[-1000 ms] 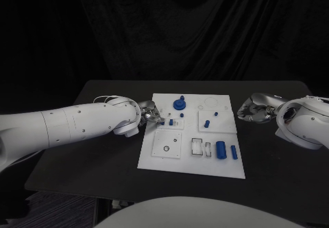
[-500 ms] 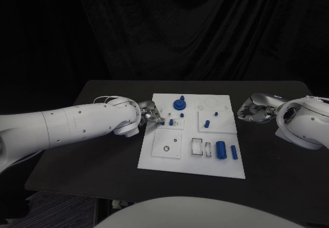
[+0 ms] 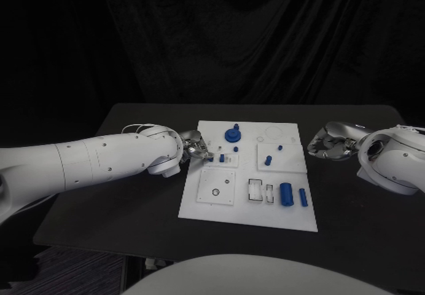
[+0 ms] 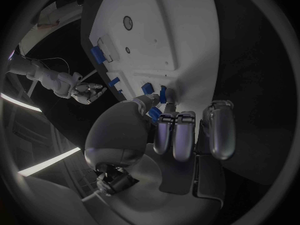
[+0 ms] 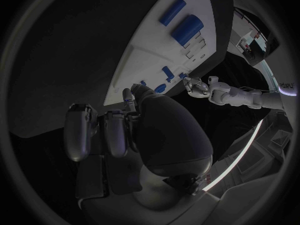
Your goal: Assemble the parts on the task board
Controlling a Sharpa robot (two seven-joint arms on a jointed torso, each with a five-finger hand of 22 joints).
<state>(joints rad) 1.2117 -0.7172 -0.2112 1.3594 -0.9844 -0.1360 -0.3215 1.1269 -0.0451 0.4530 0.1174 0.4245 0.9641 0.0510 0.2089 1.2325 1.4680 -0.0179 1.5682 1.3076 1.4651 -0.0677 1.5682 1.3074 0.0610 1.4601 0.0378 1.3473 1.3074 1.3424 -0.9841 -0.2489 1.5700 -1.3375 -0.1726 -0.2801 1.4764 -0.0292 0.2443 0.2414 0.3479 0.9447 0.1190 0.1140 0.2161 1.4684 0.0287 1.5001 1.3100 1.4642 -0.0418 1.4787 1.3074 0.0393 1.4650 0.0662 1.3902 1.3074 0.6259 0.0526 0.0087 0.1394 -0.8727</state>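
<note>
Nearest me on the board (image 3: 199, 206): a square inset w/ a round hole (image 3: 215, 192), then a slotted block (image 3: 260, 190), then two loose blue cylinders lying flat, big (image 3: 285, 193) and thin (image 3: 302, 196). I'd say those two are parked there waiting to be seated; the sockets beside them look unfilled.

Mid board: a short blue peg (image 3: 266, 160) on the right square plate, a smaller bit (image 3: 279, 147) just behind it. L hand (image 3: 196, 151) sits at the board's left edge, over the left mid plate. A small blue peg (image 3: 222, 158) is at its fingertips. In the L wrist view the thumb and fingers (image 4: 175, 135) are curled in close round a blue piece, so I read it as pinched, prob mid-insertion into that plate. Contact is too small to be sure. Forearm comes in low and near level, wrist turned in toward the board.

R hand (image 3: 324, 144) is off the board's right edge, apart from it, over bare table (image 3: 354, 209). Fingers curled in, nothing in them in the R wrist view; parked, I think, to stay clear.

Far end: a blue knob (image 3: 233, 134) stands upright in the board, already seated by the look. A pale ring outline (image 3: 277, 131) is beside it.
</note>
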